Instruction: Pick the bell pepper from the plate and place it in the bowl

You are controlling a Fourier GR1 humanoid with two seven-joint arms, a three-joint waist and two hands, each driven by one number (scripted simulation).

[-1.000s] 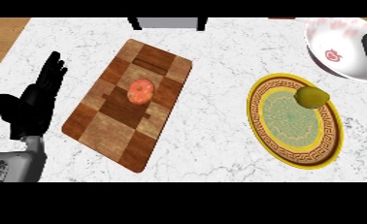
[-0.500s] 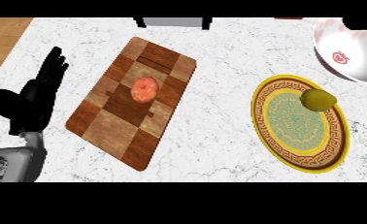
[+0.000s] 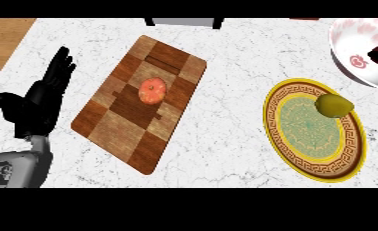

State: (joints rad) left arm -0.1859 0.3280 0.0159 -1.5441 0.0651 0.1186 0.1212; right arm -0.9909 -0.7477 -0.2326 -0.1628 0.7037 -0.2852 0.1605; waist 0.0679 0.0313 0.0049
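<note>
The yellow-green bell pepper (image 3: 334, 105) sits on the gold-rimmed plate (image 3: 295, 159), at its 1 o'clock edge — the white bowl (image 3: 348, 50) lies further toward 1 o'clock. Left hand (image 3: 43, 100) rests open at 9 o'clock, fingers straight, holding nothing — beside a wooden cutting board (image 3: 118, 135) carrying a tomato (image 3: 153, 90)

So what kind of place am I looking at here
Most likely a kitchen counter: a white marble-look countertop carries a wooden cutting board with a tomato-like fruit on it, and a patterned yellow plate holding a yellow-green bell pepper, with a white bowl at the far right.
</note>
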